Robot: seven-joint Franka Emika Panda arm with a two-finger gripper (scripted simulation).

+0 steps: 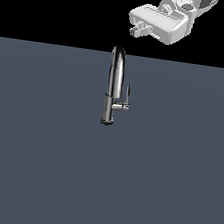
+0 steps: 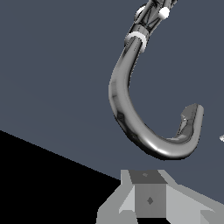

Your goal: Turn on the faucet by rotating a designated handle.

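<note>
The faucet (image 1: 114,84) stands upright on the dark grey surface in the middle of the exterior view, a slim chrome tap with a high arched spout. The handle (image 1: 127,94) is a thin chrome blade pointing up from a short stub on the body's side, toward the exterior view's right. My gripper (image 1: 137,30) hangs above the spout and slightly toward the exterior view's right, clear of it, with fingers together and empty. In the wrist view the arched spout (image 2: 131,113) curves in front of the shut fingers (image 2: 148,199). The handle is not clearly distinguishable there.
The flat dark grey surface (image 1: 36,164) stretches all around the faucet. Black background lies behind its far edge. Nothing else stands on it.
</note>
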